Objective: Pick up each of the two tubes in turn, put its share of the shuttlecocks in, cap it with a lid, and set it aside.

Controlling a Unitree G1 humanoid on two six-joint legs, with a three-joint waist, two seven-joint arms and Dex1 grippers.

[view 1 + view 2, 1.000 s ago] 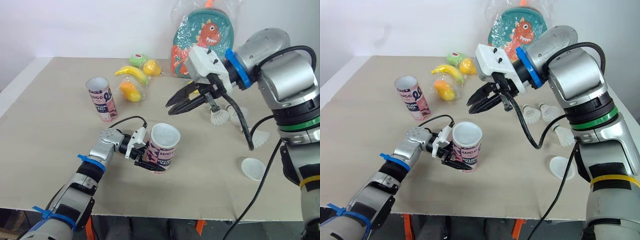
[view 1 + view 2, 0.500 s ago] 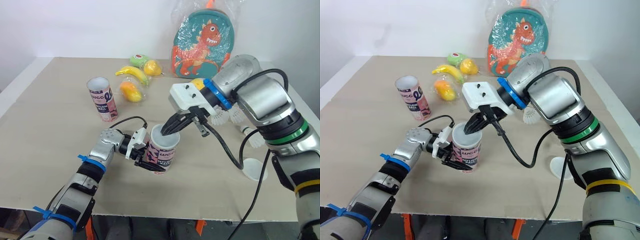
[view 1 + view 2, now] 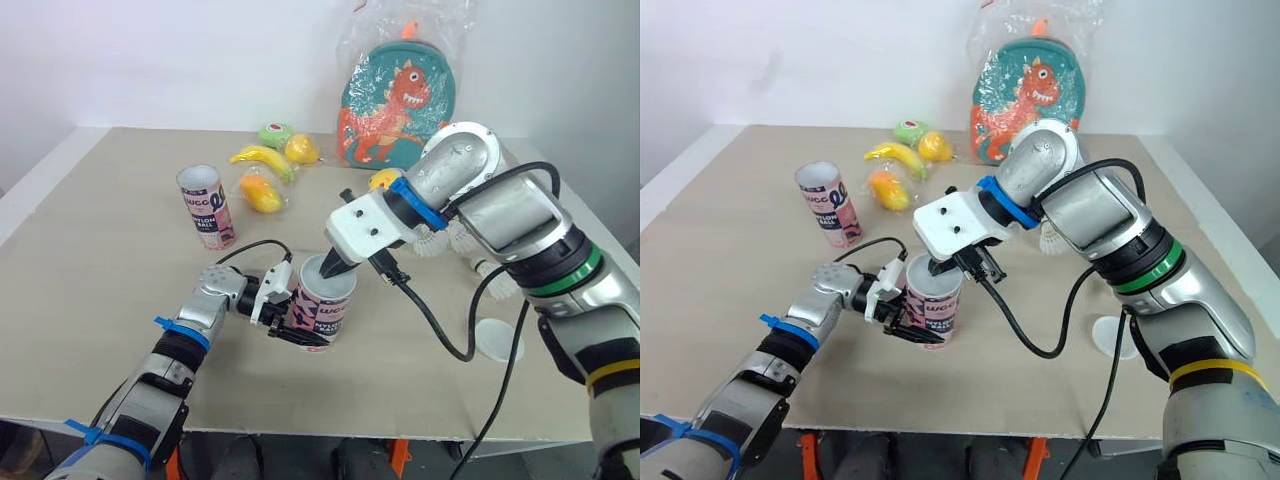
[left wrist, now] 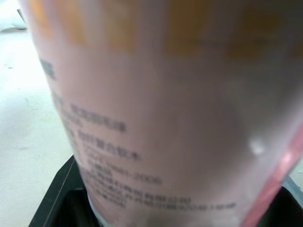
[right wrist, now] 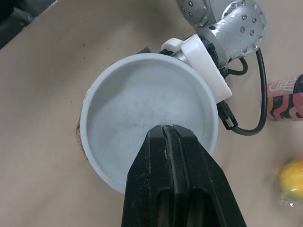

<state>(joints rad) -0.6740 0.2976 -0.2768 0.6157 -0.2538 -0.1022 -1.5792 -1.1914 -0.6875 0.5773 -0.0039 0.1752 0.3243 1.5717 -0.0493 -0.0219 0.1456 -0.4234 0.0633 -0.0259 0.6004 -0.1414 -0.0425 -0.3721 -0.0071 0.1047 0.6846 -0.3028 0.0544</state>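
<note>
Two tubes on table. Nearest, close to front edge: left gripper clamped on tube, mouth up. At lid on that mouth points right gripper, fingers pressed together. At 3 o'clock from this tube, well apart, lies lid. At 10 o'clock stands second tube, open. At 2 o'clock, behind right arm, lie shuttlecocks. Farther back: fruit at 11 o'clock, backpack at 1 o'clock.

pink lettered tube, teal dinosaur-print backpack, yellow banana
</note>
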